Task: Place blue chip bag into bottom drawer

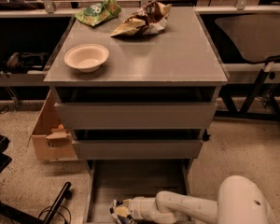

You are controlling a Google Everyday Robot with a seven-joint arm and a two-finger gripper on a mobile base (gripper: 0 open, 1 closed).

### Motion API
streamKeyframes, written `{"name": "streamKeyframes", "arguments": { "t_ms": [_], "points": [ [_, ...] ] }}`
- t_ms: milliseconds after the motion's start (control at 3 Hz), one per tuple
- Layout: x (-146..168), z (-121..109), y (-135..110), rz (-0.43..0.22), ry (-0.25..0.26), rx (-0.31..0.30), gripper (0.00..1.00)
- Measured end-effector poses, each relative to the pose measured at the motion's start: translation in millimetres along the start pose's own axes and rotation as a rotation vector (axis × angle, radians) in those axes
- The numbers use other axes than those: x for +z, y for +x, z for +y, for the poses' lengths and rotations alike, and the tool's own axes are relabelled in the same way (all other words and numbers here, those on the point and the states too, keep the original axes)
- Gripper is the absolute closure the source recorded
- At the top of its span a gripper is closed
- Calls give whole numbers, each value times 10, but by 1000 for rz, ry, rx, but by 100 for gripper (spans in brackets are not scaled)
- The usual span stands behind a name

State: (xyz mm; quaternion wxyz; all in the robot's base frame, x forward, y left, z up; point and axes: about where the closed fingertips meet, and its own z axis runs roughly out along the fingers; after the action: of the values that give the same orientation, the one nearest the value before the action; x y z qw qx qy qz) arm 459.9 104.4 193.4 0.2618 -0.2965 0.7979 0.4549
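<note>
The bottom drawer [140, 181] is pulled out at the foot of the grey cabinet, and its flat grey floor shows. My gripper [126, 210] reaches in from the right at the end of the white arm [186, 206], low over the drawer's front left part. It is opening on the blue chip bag [116, 213], a crumpled dark bag with light patches. The bag sits at floor level inside the drawer. The lower edge of the bag and drawer is cut off by the frame.
The two upper grey drawers [135, 115] stand slightly open above. On the cabinet top are a white bowl [86, 57], a green bag [98, 11] and a brown-and-tan bag [142, 20]. A cardboard box [49, 136] stands to the left, and a dark table [252, 29] to the right.
</note>
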Motion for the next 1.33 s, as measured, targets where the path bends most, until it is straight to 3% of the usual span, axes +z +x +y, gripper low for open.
{"name": "streamKeyframes", "arguments": {
  "t_ms": [1000, 1333],
  "points": [
    [1, 0, 0, 0, 0, 0, 12],
    [-107, 101, -102, 4, 14, -22, 0]
  ]
}}
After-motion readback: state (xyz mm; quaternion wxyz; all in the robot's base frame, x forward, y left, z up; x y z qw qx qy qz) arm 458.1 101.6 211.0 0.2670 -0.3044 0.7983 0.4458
